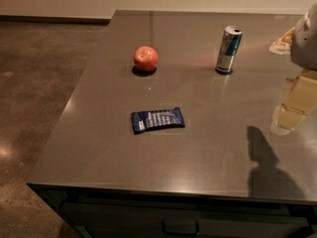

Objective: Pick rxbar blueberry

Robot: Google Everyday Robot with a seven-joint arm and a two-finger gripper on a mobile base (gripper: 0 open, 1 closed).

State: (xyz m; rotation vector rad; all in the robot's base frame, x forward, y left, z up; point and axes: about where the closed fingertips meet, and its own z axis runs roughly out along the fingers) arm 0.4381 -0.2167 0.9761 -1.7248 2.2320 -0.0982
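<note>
The rxbar blueberry (157,119) is a flat dark blue wrapper with white print, lying flat near the middle of the grey table (208,148). It lies with its length running left to right. My gripper (290,114) is at the right edge of the view, partly cut off, hanging over the table's right side. It is well to the right of the bar and apart from it. It holds nothing that I can see. Its shadow falls on the table below it, toward the front.
A red apple (146,58) sits behind the bar, toward the back left. A tall silver-and-blue drink can (228,49) stands upright at the back right. The pale thing near the right edge is my gripper's other finger. The table's left edge drops to a dark floor (34,83).
</note>
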